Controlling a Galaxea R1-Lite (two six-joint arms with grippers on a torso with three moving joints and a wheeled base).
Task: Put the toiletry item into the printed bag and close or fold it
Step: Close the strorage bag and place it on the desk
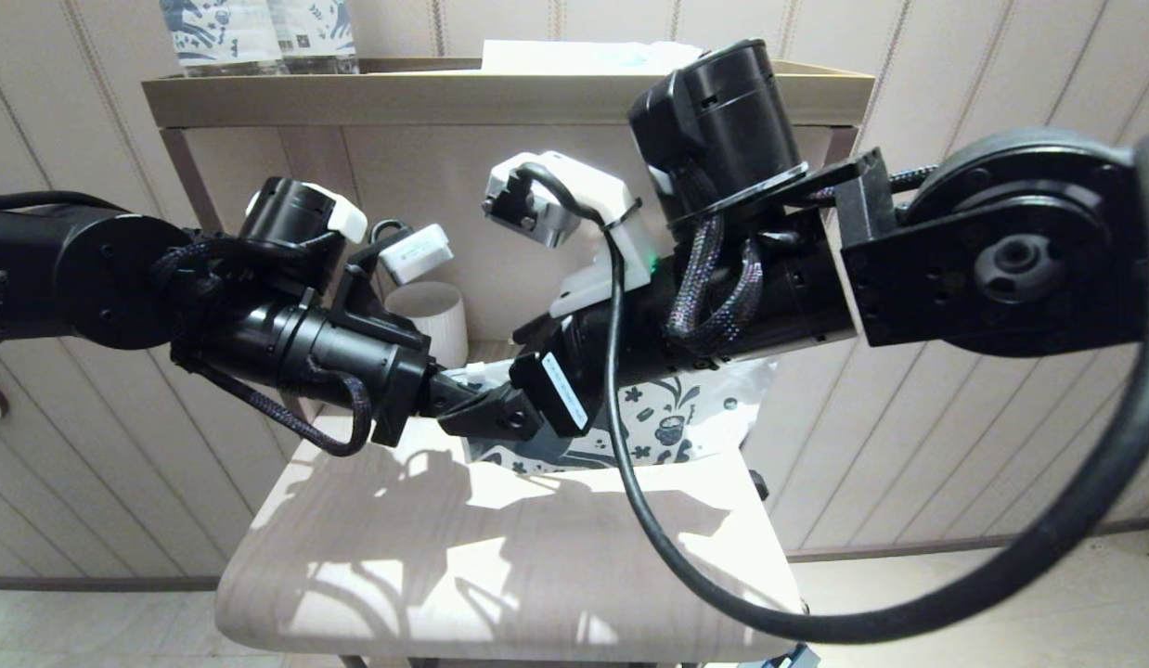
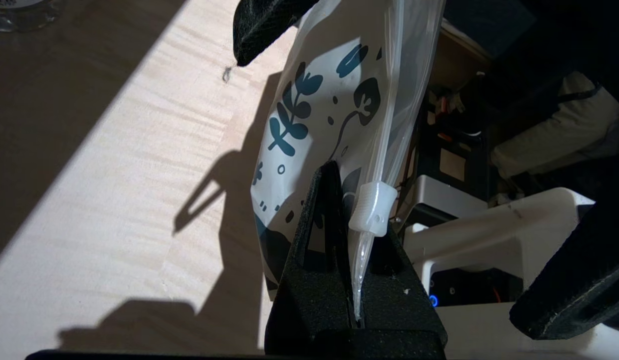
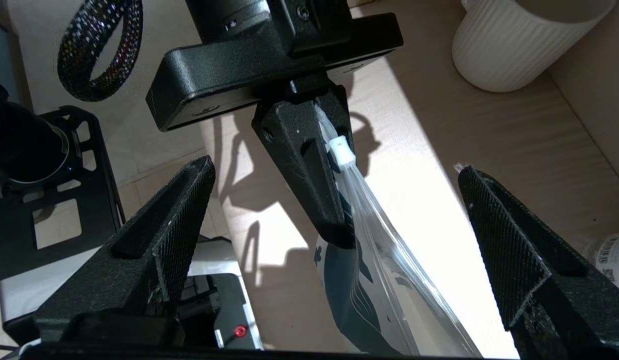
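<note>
The printed bag [image 1: 667,417] hangs above the pale wooden table [image 1: 398,557], its teal print facing me. My left gripper [image 1: 452,394] is shut on the end of the bag's clear strip [image 2: 389,125], just behind the white slider [image 2: 372,207]. My right gripper [image 1: 486,413] is open, close against the left one. Its two fingers [image 3: 189,200] stand wide apart on either side of the bag [image 3: 369,280] without touching it. The left gripper [image 2: 357,225] pinches the strip [image 3: 389,235] flat between its jaws. The white comb is not visible in any view.
A white ribbed cup [image 1: 435,320] stands on the table behind the grippers, also in the right wrist view as the cup [image 3: 514,45]. Horse-printed bottles [image 1: 259,32] and a flat white packet [image 1: 584,56] sit on the upper shelf [image 1: 500,93].
</note>
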